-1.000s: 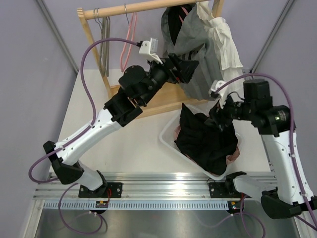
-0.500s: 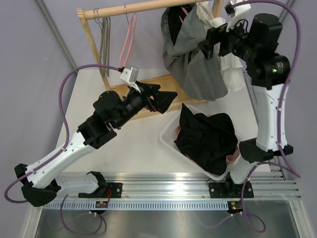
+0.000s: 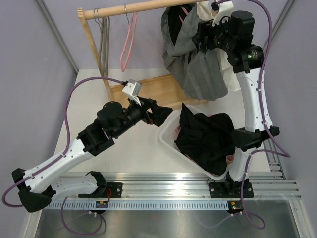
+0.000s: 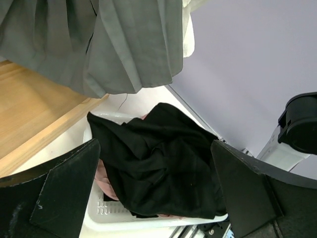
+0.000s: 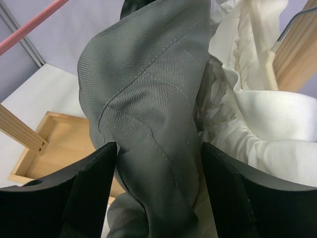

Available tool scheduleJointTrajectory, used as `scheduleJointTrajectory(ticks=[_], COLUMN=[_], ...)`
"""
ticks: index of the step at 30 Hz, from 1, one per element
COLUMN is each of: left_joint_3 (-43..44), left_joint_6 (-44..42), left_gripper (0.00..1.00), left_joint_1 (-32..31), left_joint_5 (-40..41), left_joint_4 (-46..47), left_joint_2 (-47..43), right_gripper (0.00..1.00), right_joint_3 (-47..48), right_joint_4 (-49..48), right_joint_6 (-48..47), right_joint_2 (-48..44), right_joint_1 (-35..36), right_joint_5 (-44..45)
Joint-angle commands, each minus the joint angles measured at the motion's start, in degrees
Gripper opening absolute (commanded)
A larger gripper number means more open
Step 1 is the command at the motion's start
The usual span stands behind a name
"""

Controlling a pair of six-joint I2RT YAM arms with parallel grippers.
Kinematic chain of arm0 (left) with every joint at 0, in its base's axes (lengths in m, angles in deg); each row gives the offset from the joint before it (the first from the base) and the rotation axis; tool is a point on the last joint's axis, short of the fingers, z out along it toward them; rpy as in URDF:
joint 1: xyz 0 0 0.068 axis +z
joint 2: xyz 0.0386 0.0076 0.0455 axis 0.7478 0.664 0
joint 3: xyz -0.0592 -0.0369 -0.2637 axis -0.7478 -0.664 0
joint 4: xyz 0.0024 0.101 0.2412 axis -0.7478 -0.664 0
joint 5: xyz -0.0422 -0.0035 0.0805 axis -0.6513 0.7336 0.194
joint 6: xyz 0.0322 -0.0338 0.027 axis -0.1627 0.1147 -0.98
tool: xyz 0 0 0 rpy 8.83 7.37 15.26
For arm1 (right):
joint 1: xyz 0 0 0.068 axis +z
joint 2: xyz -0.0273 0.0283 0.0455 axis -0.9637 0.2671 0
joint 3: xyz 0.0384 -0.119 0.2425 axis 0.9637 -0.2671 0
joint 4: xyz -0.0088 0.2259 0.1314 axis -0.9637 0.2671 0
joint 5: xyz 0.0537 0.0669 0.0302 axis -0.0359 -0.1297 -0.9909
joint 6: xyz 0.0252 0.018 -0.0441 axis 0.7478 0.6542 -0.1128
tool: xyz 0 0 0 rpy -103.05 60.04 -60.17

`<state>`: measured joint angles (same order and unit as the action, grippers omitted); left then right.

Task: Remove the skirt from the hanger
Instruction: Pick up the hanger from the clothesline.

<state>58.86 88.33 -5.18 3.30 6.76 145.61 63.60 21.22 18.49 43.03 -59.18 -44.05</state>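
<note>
Wooden rail (image 3: 138, 7), grey skirt (image 3: 198, 72) hangs vert., hem down, R jaws open astride it, L jaws open, empty

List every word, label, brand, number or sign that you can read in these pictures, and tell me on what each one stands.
No readable text on the grey skirt, the black garment, the white basket or the wooden rack.
Small coloured marks on the rail by the arm bases: too small to read.

Test lab (aluminium rail (image 3: 163, 181), partition walls (image 3: 25, 74)).
</note>
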Motion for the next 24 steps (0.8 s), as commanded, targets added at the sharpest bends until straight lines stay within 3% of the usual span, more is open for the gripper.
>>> scheduleJointTrajectory(ticks=[1, 9, 20, 24], left_joint_3=[-1.2, -4.0, -6.8, -7.1], left_joint_6=[-0.2, 0.3, 2.0, 2.4], left_gripper=[0.99, 0.99, 0.99, 0.99], left_joint_1=[0.0, 0.0, 0.0, 0.0], left_joint_5=[-0.6, 0.6, 0.9, 0.9], left_joint_4=[2.2, 2.3, 3.0, 2.8], left_joint_2=[-2.4, -5.1, -7.3, -7.9], right_gripper=[0.75, 0.68, 0.36, 0.14], right_joint_3=[0.7, 1.3, 2.4, 2.8], right_joint_4=[-3.3, -3.6, -4.0, -3.9], right_joint_6=[1.0, 2.2, 2.8, 3.2], right_joint_2=[2.3, 6.4, 8.3, 9.4], right_joint_1=[0.5, 0.5, 0.5, 0.5], right_joint_5=[0.9, 2.2, 4.4, 3.2])
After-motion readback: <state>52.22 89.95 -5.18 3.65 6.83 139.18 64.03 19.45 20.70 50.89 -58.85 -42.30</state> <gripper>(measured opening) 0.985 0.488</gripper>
